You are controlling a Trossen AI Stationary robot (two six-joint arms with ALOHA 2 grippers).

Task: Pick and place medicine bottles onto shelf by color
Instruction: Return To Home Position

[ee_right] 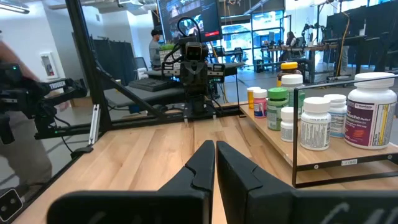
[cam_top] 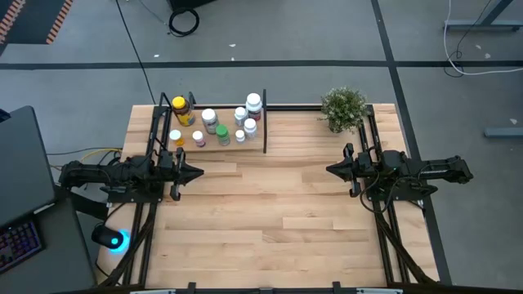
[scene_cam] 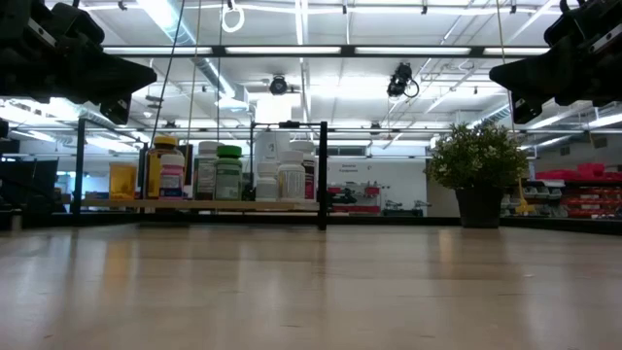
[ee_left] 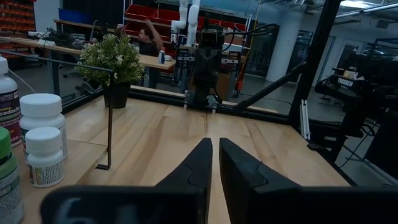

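Since the medicine bottles (cam_top: 216, 122) all stand on the shelf (cam_top: 231, 148) at the far edge of the table (cam_top: 286, 229), I hold my left gripper (cam_top: 196, 171) and right gripper (cam_top: 331, 170) empty, fingers pressed together, parked above opposite sides.

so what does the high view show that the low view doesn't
Only the high view: the dark left arm and right arm full length, the grey floor, a blue-lit device at the left edge of the pale plank tabletop. Only the low view: ceiling lights and the room behind. Both: the black-framed pale wooden shelf holding small plastic medicine bottles, the green potted plant, and each arm's jaws.
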